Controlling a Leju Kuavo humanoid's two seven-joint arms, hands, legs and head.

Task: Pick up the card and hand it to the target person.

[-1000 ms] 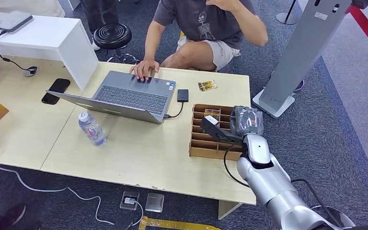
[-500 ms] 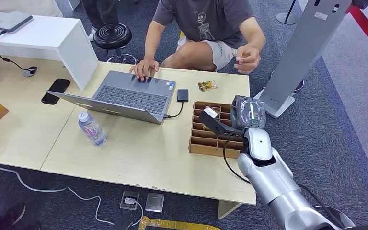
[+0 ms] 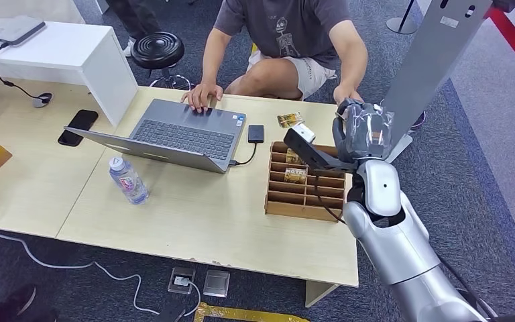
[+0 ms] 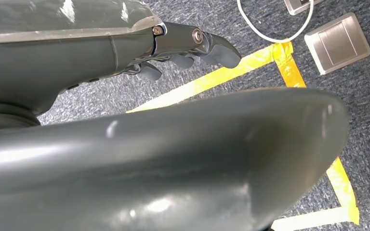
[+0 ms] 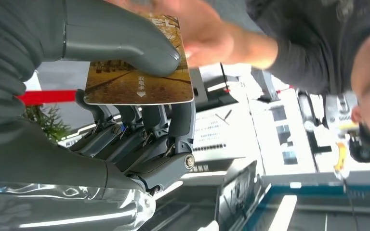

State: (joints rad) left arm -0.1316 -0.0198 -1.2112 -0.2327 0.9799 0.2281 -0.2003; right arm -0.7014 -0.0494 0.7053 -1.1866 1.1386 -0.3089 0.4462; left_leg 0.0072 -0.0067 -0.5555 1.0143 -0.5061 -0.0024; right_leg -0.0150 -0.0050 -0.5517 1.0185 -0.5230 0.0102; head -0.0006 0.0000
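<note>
In the right wrist view the card (image 5: 139, 82), brown with a street photo, is pinched between my right hand's thick thumb (image 5: 120, 38) and its dark fingers (image 5: 144, 120). The person's hand (image 5: 207, 33) reaches in and touches the card's far edge. In the head view my right hand (image 3: 365, 131) is raised above the far right of the table, just in front of the seated person's hand (image 3: 345, 94). My left hand (image 4: 188, 45) hangs over the floor and holds nothing.
A wooden slotted card box (image 3: 305, 184) with more cards stands under my right arm. Another card (image 3: 290, 120) lies beyond it. A laptop (image 3: 174, 137), a water bottle (image 3: 129, 180) and a phone (image 3: 78, 127) lie to the left. A grey kiosk stand (image 3: 422, 74) rises at the right.
My right hand has lifted from the card box with the card and moved out toward the person. The person's hand came down from the head to meet it.
</note>
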